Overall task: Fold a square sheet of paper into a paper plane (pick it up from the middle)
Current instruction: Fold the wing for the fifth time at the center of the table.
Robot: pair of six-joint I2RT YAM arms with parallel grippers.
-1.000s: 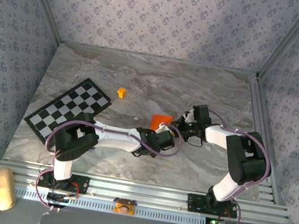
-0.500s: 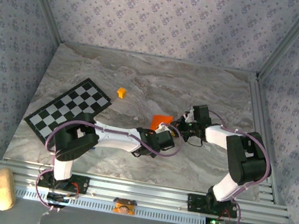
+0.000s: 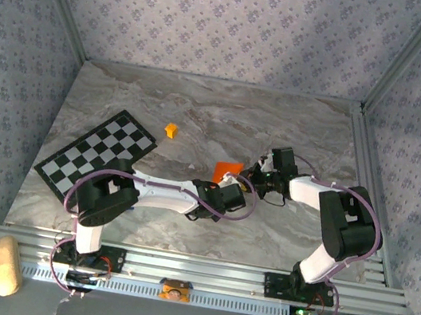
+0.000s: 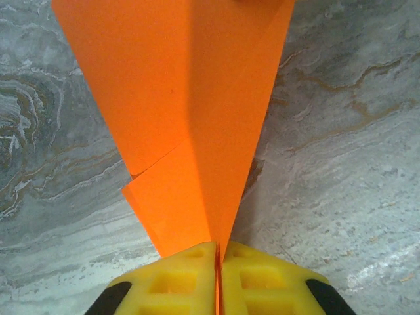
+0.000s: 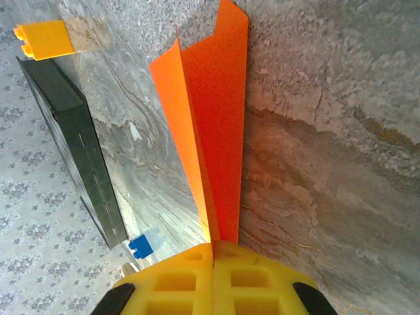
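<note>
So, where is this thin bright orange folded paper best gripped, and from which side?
Take the orange folded paper along its centre crease, end-on, pinching the doubled layers: its flaps splay apart, and the crease looks stiffest. The left gripper and right gripper are each shut on it so.

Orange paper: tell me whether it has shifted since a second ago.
No. From above, the orange paper keeps its spot right of the checkered board and small cube.

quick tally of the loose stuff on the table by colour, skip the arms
orange: 1 (paper)
yellow-orange: 1 (cube)
blue: 1 (block)
black and white: 1 (board)
total: 4
</note>
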